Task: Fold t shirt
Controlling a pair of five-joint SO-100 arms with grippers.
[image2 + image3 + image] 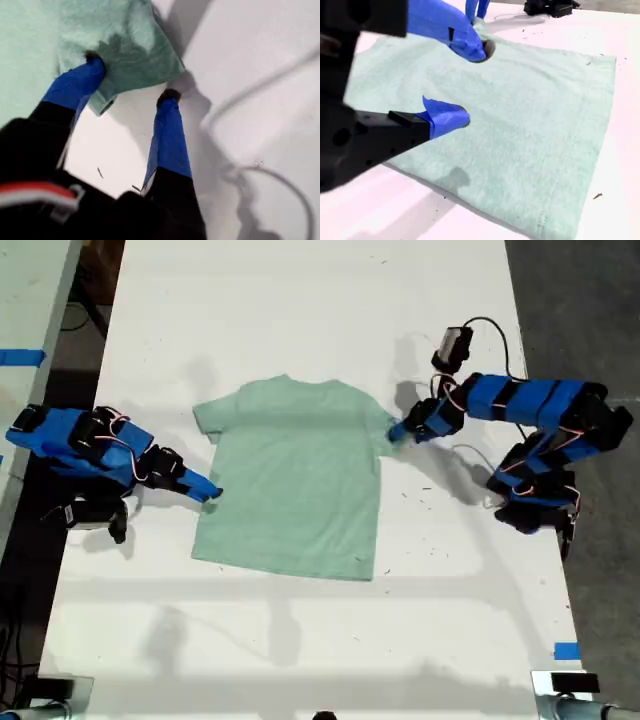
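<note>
Currently my first tool (131, 77) is spread wide at the sleeve (135, 50) of the t shirt (290, 475), one fingertip (92, 59) on the cloth and the other just off its edge on the white worktop (300, 300). My second tool (472, 82) is also spread, hovering over the shirt's side edge across from the first. Shirt lies flat between both tools, unfolded. For a good grab, I judge the first tool should slide its bare-side finger under the sleeve hem before pinching, so it takes the sleeve only. The second should drop lower to catch the hem. Count: one t shirt, two arms, one blue tape bit (565, 651) on the worktop.
</note>
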